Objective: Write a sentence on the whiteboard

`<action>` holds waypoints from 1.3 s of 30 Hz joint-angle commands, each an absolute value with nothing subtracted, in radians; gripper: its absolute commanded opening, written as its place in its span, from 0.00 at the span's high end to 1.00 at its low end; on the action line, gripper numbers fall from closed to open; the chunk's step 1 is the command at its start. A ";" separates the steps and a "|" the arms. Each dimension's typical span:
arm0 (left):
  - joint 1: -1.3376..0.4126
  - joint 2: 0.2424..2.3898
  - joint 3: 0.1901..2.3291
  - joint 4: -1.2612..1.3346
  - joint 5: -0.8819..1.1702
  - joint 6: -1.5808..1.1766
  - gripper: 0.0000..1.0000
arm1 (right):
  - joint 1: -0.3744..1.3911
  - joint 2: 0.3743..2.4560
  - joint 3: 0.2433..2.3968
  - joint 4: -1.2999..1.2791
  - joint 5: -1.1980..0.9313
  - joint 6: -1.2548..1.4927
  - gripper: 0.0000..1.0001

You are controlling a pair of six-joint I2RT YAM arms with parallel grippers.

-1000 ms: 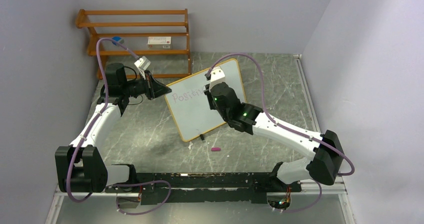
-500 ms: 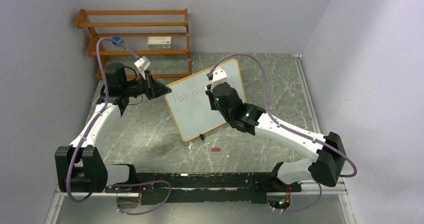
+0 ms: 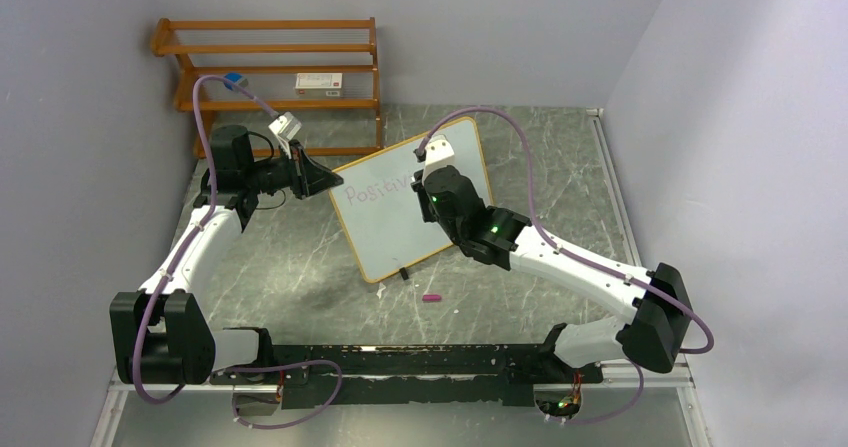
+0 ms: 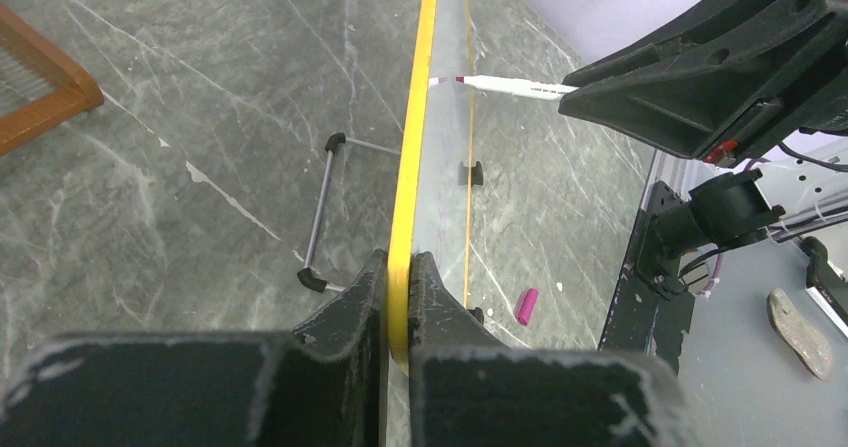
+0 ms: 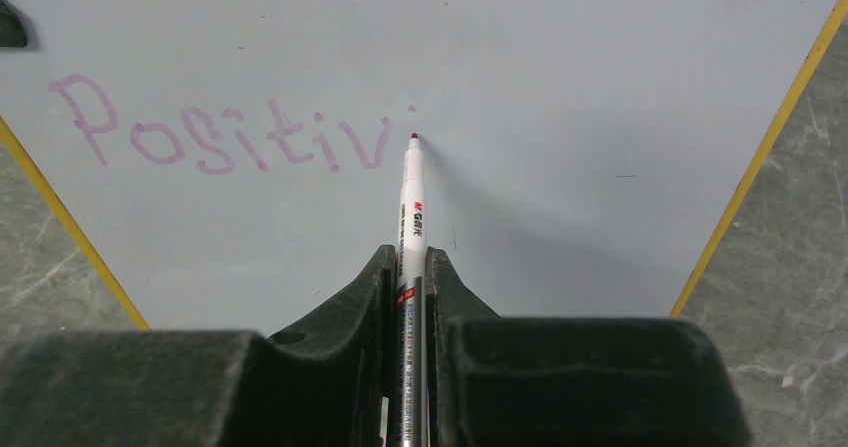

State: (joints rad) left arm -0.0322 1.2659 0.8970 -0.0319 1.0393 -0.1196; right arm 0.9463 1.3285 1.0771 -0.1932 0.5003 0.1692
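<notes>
A: Grey marble-look tabletop (image 3: 300, 257), wooden rack (image 3: 270, 62) at the back wall. Where's your whiteboard?
B: The whiteboard (image 3: 395, 237) stands tilted mid-tabletop, between your two arms, yellow frame.
A: Left pincer?
B: Your left pincer (image 4: 398, 267) is clamped tight on the board's frame edge, one finger on each side.
A: Right?
B: Your right pincer (image 5: 411, 259) is closed on a white marker (image 5: 411, 197). The barrel runs out between the fingers, tip at the board face just right of the last stroke.
A: The sentence?
B: The sentence (image 5: 215, 152) reads "Positiv" in purple, along the board's upper part. A pink cap (image 3: 431, 297) lies on the tabletop near the board's foot.
</notes>
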 commanded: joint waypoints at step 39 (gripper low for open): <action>-0.045 1.278 0.904 -0.058 1.000 -0.038 0.95 | 0.939 1.300 1.079 -0.205 0.519 0.178 1.00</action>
